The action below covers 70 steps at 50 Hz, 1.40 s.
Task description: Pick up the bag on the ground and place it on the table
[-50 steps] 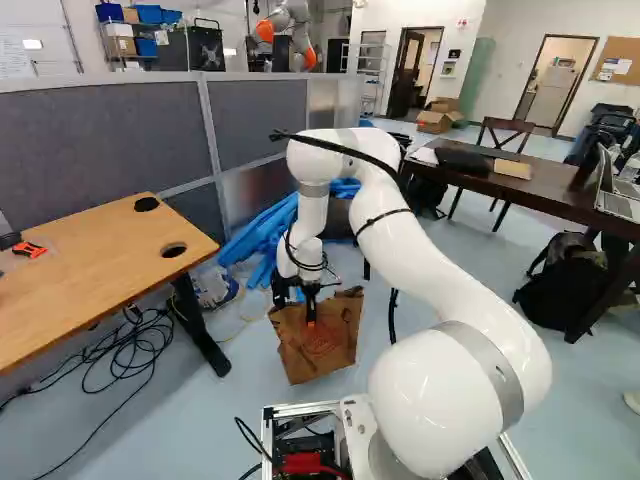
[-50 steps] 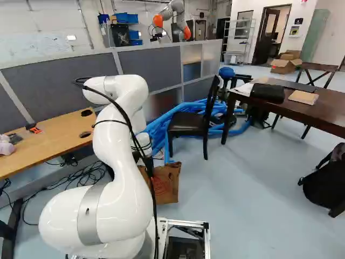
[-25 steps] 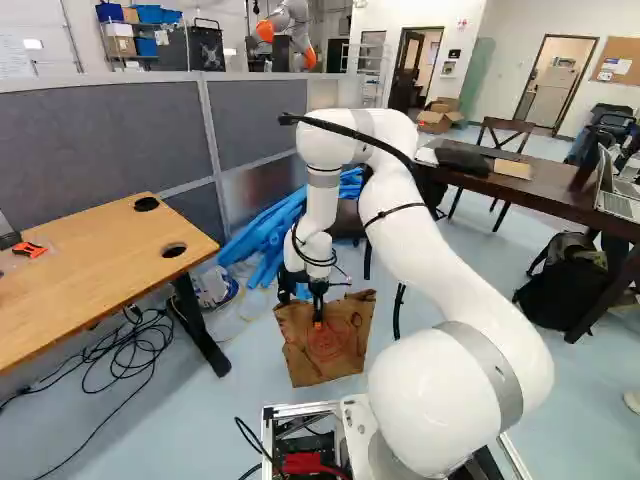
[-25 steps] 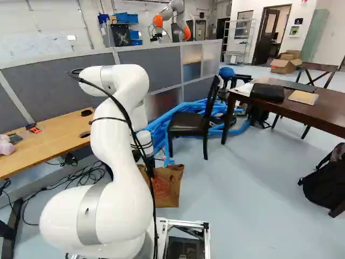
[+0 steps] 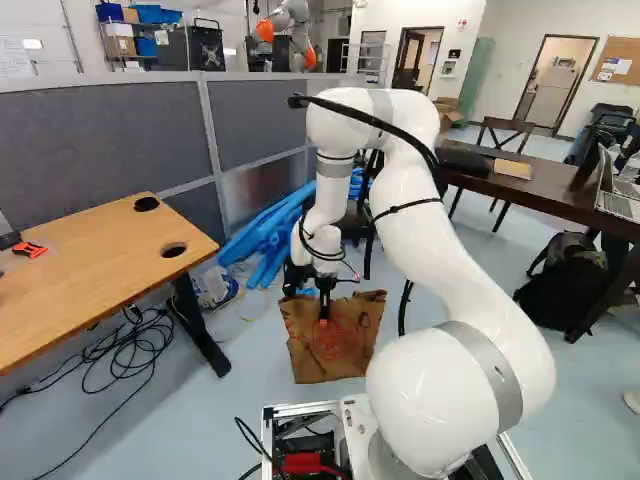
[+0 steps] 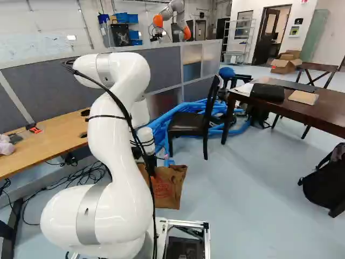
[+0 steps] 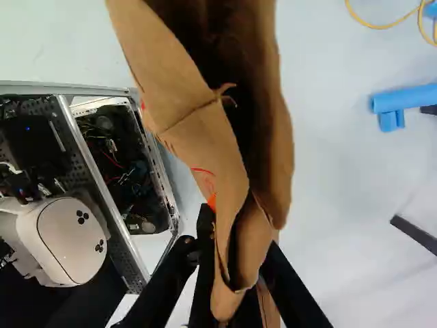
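In the left base view my gripper (image 5: 323, 312) points down at the upper edge of the brown paper bag (image 5: 330, 345), its orange pad against the bag's printed face. Close up in the wrist view, the gripper (image 7: 239, 236) is shut on the bag's rim, with folded paper (image 7: 249, 239) pinched between the two fingers. The bag (image 7: 188, 109) stretches ahead of them, its mouth gaping. Whether its bottom touches the floor I cannot tell. A light wood table (image 5: 90, 265) stands at the left, a dark table (image 6: 323, 110) at the right of the right base view.
A black chair (image 6: 188, 123) stands before blue tubes (image 5: 262, 235). Black cables (image 5: 125, 350) lie under the light table. A black backpack (image 5: 565, 290) sits by the dark table. Grey partitions (image 5: 110, 140) run behind; another robot (image 6: 172, 16) stands beyond. My base frame (image 7: 119, 198) is beside the bag.
My arm has risen slightly and shifted right in the left base view. The bag has moved right with the gripper and turned its printed face more toward the base. The base has not moved.
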Tool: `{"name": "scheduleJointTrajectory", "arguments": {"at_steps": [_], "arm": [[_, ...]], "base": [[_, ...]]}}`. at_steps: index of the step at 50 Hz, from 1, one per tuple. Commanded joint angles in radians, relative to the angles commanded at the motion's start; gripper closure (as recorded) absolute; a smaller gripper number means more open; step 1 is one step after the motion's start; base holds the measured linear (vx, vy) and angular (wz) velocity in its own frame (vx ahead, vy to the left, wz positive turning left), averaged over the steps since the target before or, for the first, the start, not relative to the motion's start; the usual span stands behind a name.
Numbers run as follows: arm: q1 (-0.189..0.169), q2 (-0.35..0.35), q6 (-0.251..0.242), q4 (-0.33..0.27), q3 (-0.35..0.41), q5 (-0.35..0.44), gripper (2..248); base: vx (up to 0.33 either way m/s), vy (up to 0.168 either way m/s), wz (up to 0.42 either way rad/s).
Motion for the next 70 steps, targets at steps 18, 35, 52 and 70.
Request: {"name": "scheduleJointTrajectory", "arguments": {"at_steps": [18, 35, 52, 70], "arm": [[0.0, 0.081, 0.0, 0.032, 0.052, 0.0, 224], [0.0, 0.16, 0.087, 0.062, 0.1, 0.0, 224], [0.0, 0.241, 0.263, 0.088, 0.147, 0.0, 224], [0.0, 0.329, 0.452, 0.101, 0.195, 0.0, 224]], "base": [[0.0, 0.0, 0.0], [0.0, 0.0, 0.0], [0.0, 0.0, 0.0], [0.0, 0.0, 0.0]]}}
